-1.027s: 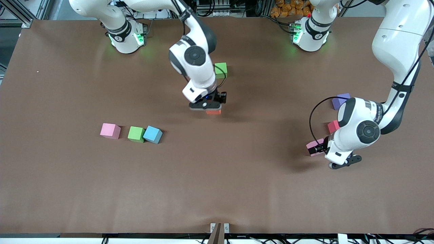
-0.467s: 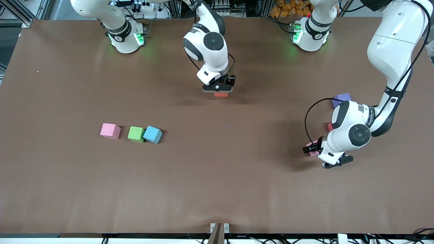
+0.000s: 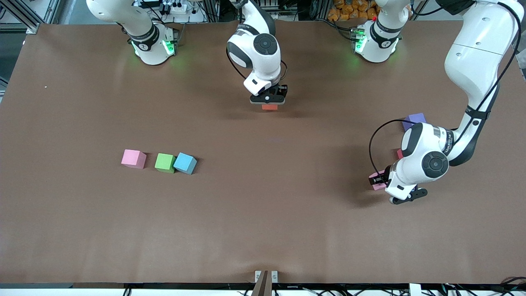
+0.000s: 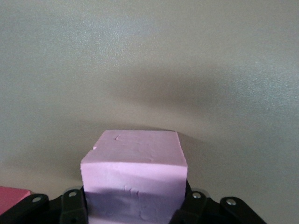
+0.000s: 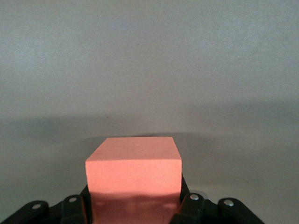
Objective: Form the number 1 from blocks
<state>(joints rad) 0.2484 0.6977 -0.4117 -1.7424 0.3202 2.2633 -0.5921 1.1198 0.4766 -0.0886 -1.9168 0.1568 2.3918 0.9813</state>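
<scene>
Orange block (image 3: 269, 107) sits clamped in the right hand (image 3: 269, 100) above mid-worktop; left hand (image 3: 380, 179) pinches a pink block (image 3: 375, 181) on the worktop. A shallow grip could twist either cube.

Orange block (image 5: 133, 172) between right gripper (image 5: 135, 205) fingers

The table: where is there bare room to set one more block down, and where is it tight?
Bare table runs along the camera's edge, nearer than the row of pink block, green block and blue block, and between that row and the left gripper. It is crowded around that gripper: pink, red and purple blocks cluster there.
</scene>
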